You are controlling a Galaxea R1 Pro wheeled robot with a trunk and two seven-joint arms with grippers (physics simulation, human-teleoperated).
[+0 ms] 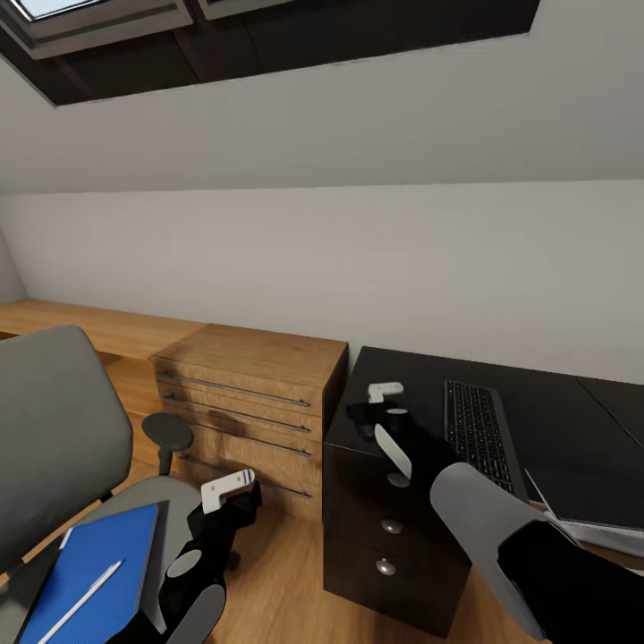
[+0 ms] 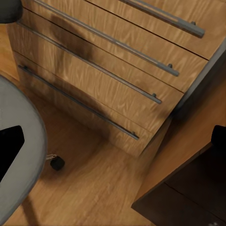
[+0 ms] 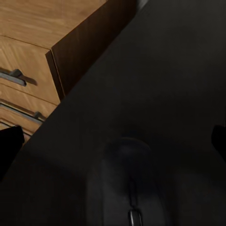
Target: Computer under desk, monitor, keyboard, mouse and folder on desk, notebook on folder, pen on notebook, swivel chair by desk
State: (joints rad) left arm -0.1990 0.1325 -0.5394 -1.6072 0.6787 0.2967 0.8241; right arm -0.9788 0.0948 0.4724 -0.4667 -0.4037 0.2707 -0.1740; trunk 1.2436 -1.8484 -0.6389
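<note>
Both grippers' jaws stand apart, empty. Right gripper (image 1: 380, 413) hovers above the mouse (image 3: 126, 181), left of the keyboard (image 1: 481, 433) on the desk (image 1: 546, 402). Mouse placement seems underway; next likely calls for lifting the folder (image 1: 94, 572) off the chair (image 1: 54, 429).

Left arm: enters the head view at the lower left, black links with grey joint covers, reaching forward and up.
Left gripper (image 1: 234, 487): white-capped, at the end of a black wrist; in the left wrist view its dark fingertips (image 2: 10, 149) sit at opposite edges of the picture, spread wide, nothing between them.
Right arm: enters at the lower right, a large grey forearm shell leading to a black wrist.
Right gripper (image 1: 386, 404): white-tipped, pointing away from the camera; fingertips (image 3: 9, 145) likewise far apart, holding nothing.
</note>
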